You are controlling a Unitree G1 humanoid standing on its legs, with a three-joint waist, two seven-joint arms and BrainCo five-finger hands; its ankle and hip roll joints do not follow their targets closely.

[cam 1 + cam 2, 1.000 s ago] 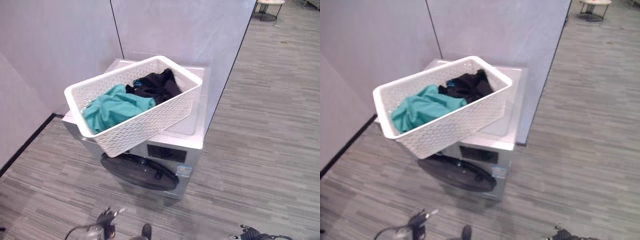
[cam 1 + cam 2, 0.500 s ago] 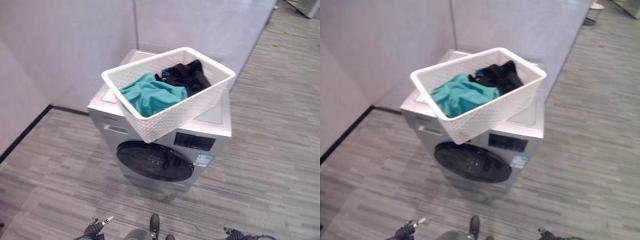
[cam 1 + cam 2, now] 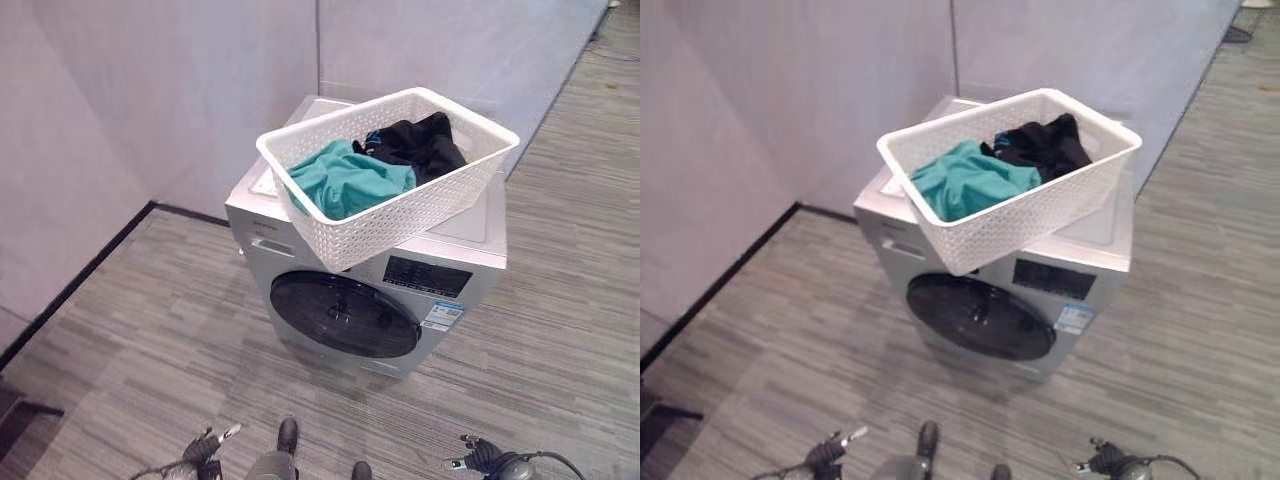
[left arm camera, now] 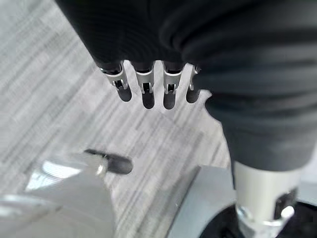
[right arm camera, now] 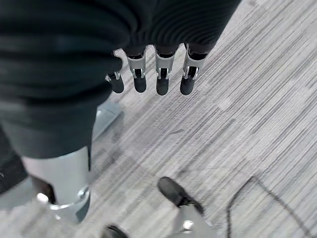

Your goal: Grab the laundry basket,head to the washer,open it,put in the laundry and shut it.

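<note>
A white laundry basket (image 3: 400, 190) holding teal and black laundry (image 3: 352, 180) rests atop the washer (image 3: 330, 290), door closed. Left hand (image 4: 148, 87) and right hand (image 5: 158, 74) hang well above the floor, fingers relaxed, empty.

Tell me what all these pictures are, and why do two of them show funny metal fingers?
A walking robot took them. Two pictures come from cameras in its head, looking down at a washing machine with its round door closed. On top sits a white basket with a teal cloth and a black cloth inside. The other two come from cameras on its wrists. They show the left hand and the right hand hanging over the grey floor, fingers relaxed, holding nothing.
</note>
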